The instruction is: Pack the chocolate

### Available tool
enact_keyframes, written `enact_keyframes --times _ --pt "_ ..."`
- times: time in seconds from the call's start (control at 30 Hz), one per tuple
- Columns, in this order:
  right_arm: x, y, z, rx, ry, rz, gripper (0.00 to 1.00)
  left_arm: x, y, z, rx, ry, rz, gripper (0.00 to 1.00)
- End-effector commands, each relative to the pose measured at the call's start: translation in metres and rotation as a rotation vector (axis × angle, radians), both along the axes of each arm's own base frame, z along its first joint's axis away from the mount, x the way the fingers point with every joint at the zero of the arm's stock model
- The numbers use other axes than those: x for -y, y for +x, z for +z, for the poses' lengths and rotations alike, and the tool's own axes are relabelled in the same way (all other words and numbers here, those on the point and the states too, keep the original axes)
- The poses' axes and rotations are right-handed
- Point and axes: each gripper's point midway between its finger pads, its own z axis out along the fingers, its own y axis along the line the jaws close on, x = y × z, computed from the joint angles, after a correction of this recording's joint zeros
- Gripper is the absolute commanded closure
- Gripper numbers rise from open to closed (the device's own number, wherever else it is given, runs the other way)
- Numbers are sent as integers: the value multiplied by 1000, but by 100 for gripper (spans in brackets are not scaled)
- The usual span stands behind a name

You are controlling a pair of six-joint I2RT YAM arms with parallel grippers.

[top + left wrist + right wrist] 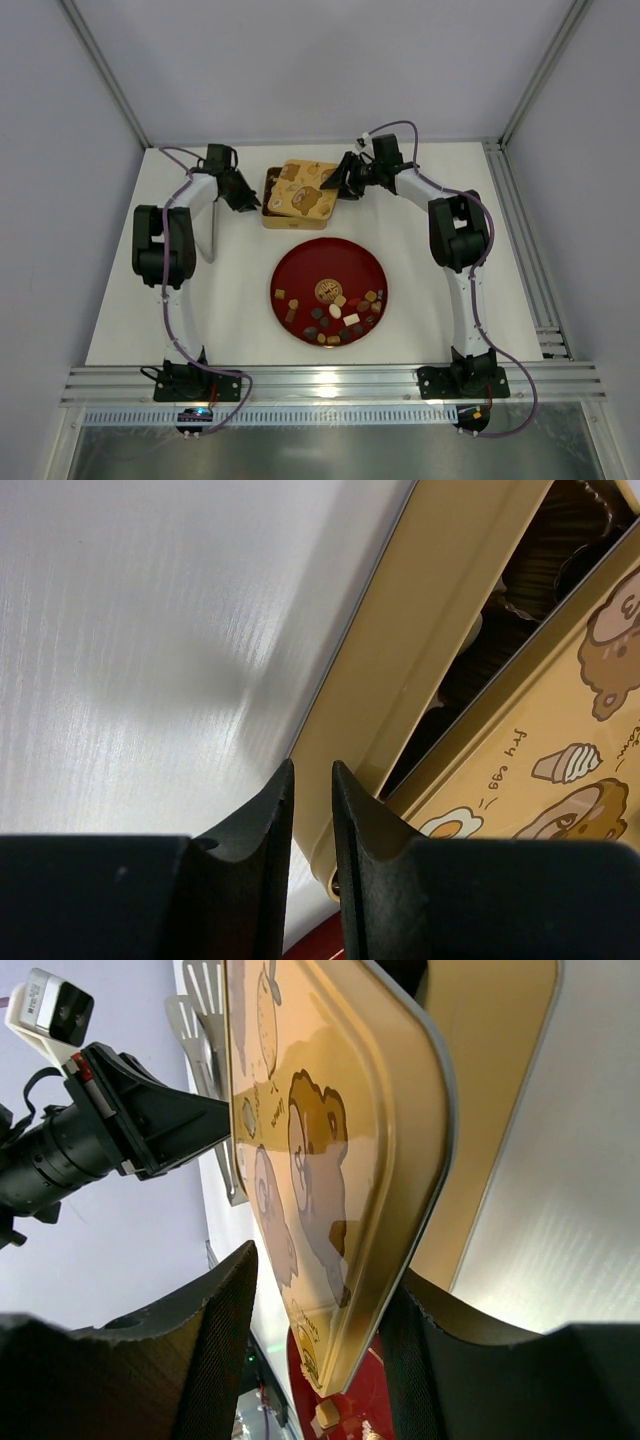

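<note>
From above, the chocolate [335,310] is a scatter of small dark brown, caramel and cream-white sweets. It lies loose on the lower half of the round dark-red plate [300,262], near the arms. None has reached the square gold tin [271,208] behind the plate. The bear-printed gold lid [300,188] sits skewed over the tin. The left gripper [248,199] is at the tin's left side and the right gripper [333,186] at the lid's right edge.

In the left wrist view, the two dark fingers [265,830] stand almost together. The tin's thin gold wall runs into the slit between them, but this gripper is not yet gripping the tin. Dark brown fluted hollows show inside under the raised lid; I cannot tell whether any are filled.

In the right wrist view, the tilted lid passes between the fingers [215,1360], which clamp its rim. A sliver of the plate with one sweet shows below.

The sweets are probably very light, hard and smooth-coated, so they could skid, and the round ones could roll when nudged. They would likely chip or smear under a hard squeeze. The best way is to take them one at a time with a narrow, gentle pinch. Squares should be gripped across two flat sides and ovals across the short width. It makes sense to start with the sweets at the edge of the cluster, where the fingers have room.
</note>
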Motion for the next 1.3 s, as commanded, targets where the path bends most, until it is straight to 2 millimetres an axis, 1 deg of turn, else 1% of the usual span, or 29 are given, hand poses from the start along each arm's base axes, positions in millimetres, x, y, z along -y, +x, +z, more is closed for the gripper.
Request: enact_keyframes --times 0.0,0.33,0.73,0.77,0.83,0.87,0.97,1.0,1.07,1.1,1.27 --pt "4 6 44 105 -8 -1 48 5 11 12 47 -10 -26 79" --pt "14 10 41 109 -77 -23 48 7 13 13 51 -17 -33 79" --pt "11 22 34 106 -98 -26 48 8 21 10 57 -13 -49 79" --pt "10 22 29 94 -100 -24 48 7 22 10 55 -16 -48 79" --pt "9 25 29 97 -99 -24 48 8 24 11 60 -17 -49 79" --pt "9 25 24 86 -103 -24 48 9 25 10 58 -19 -53 79" --pt "8 27 20 80 -106 -21 48 9 27 7 54 -18 -53 79" --pt "7 27 14 72 -110 -17 48 10 27 9 59 -19 -55 78" --pt "7 29 13 72 -118 -18 48 10 29 9 60 -20 -55 78" --pt "8 30 6 64 -127 -18 48 9 30 7 56 -17 -54 78" --pt "11 34 3 70 -156 -30 48 10 34 8 61 -19 -57 78"
